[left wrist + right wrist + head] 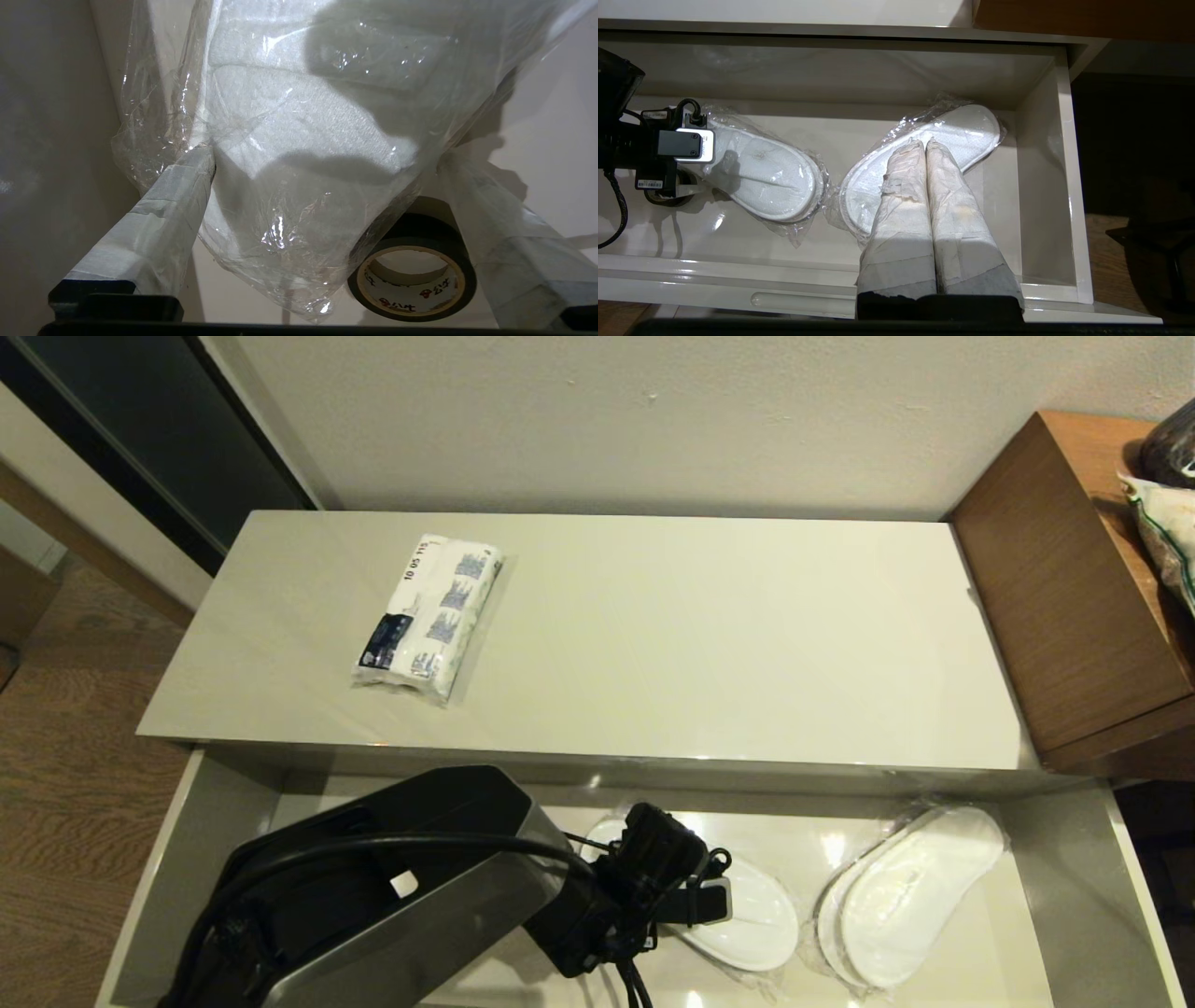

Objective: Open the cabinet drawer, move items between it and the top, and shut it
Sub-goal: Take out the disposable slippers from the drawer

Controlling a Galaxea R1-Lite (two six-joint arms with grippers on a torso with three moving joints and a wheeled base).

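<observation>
Black tape roll (411, 275) with a white printed core, lying flat. Brown wooden unit (1064, 588) on the right, taller than its pale neighbour, against a plain white wall (653, 420). Clear bags (1162, 513) on top of the unit, at the edge of view. Wood-grain floor (65, 747) to the left, dark doorway (140, 439) beyond

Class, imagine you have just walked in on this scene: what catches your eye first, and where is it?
First, the open drawer, pulled out below the top, with two bagged slippers inside: one near its middle, one toward the right. The left hand is down in the drawer, open, its fingers straddling the middle slipper beside a black tape roll. A tissue packet lies alone on the top's left part.
</observation>
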